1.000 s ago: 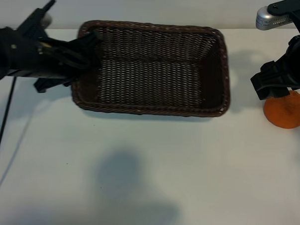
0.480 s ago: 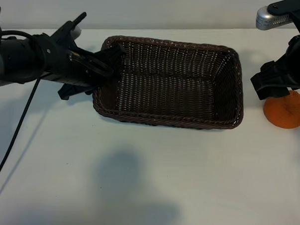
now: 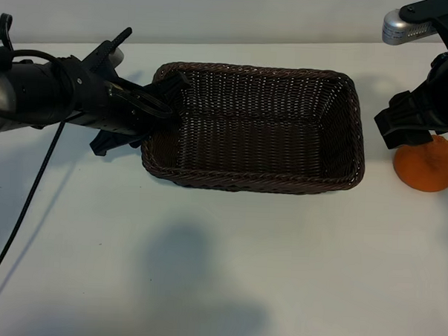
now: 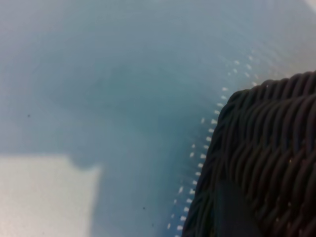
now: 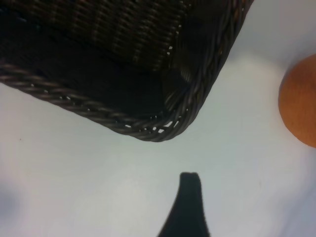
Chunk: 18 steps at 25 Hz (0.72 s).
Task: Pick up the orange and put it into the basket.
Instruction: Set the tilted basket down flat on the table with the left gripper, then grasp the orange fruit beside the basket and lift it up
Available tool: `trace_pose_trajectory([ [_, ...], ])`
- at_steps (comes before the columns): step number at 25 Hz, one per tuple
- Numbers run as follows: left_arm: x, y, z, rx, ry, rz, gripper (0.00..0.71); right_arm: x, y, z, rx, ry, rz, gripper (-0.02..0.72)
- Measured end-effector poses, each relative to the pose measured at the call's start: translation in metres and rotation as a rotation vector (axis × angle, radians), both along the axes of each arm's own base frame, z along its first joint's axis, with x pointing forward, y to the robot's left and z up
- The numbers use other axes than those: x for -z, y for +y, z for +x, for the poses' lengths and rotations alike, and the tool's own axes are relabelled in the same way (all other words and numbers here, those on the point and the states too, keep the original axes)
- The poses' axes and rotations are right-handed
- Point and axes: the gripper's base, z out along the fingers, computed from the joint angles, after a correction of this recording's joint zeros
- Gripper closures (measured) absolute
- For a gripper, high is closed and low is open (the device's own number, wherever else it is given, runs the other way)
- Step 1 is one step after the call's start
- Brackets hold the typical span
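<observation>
1. My left gripper (image 3: 166, 98) is clamped on the basket's (image 3: 343, 169) left short rim, near the far corner, one finger inside the wall and one outside.
2. Left arm lies low along the table (image 3: 219, 272), reaching in from the left edge; a black cable (image 3: 21, 211) trails from it toward the near edge.
3. Left wrist view: the basket's braided corner (image 4: 266, 148) against the table (image 4: 98, 74); one of my own fingertips shows there, dark and blurred.
4. My right gripper (image 3: 405, 131) hangs at the right edge, jaws spread, pinching nothing.
5. The orange (image 3: 426, 163) sits on the table directly beneath and just nearside of the right gripper, partly hidden by it; contact cannot be told.
6. Orange lies outside the basket, near its right short side but apart from it.
7. Right wrist view: one dark fingertip (image 5: 187, 197) over bare table, basket corner (image 5: 163, 131) ahead, orange (image 5: 301, 106) off to the side.
</observation>
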Motion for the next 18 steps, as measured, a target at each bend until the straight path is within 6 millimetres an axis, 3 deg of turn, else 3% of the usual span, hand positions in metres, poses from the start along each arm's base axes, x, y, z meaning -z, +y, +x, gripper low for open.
trace_pose_trajectory([
  [4,0.0003,-0.0002,-0.0007,0.013,0.005,0.004,0.308,0.0,0.0,0.0,0.0,0.0,0.0,0.108],
  [8,0.0004,-0.0005,-0.0012,0.035,0.005,0.014,0.086,0.0,0.0,0.0,0.0,0.0,0.0,0.108],
  [10,0.0006,-0.0009,-0.0021,0.047,0.014,0.016,0.017,0.0,0.0,0.0,0.0,0.0,0.0,0.108],
  [18,-0.0006,-0.0015,-0.006,0.088,0.038,0.025,0.011,0.0,-0.0001,0.0,0.0,0.0,-0.001,0.108],
])
